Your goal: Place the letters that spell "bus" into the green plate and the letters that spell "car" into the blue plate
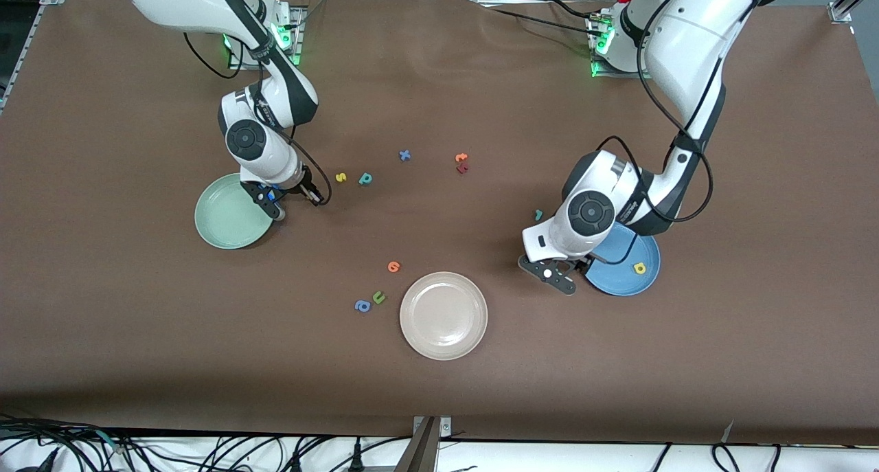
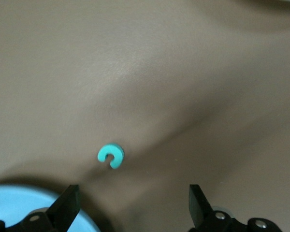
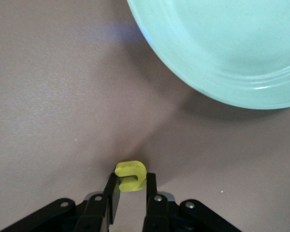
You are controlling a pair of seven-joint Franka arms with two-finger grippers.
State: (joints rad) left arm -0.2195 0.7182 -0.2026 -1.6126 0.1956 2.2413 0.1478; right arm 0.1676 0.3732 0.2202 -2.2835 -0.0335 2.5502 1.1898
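My right gripper [image 3: 132, 180] is shut on the yellow "u" [image 3: 131, 174], low over the table just off the rim of the green plate [image 3: 232, 53] [image 1: 226, 218], which holds nothing. The yellow "s" [image 1: 340, 177] and the teal "b" [image 1: 365, 178] lie on the table, beside that gripper [image 1: 290, 198]. My left gripper [image 2: 134, 199] [image 1: 553, 278] hangs open over bare table at the edge of the blue plate [image 1: 621, 281] [image 2: 14, 205]. The teal "c" [image 2: 110, 156] lies on the table near it. The yellow "a" [image 1: 639, 268] lies in the blue plate. The teal "r" [image 1: 538, 215] lies beside the left arm.
A beige-white plate [image 1: 443, 315] sits nearer the front camera, mid-table. Beside it lie an orange letter [image 1: 393, 266], an olive "u" [image 1: 378, 297] and a blue "a" [image 1: 362, 306]. Farther off lie a blue "x" [image 1: 405, 155] and orange and red letters [image 1: 461, 163].
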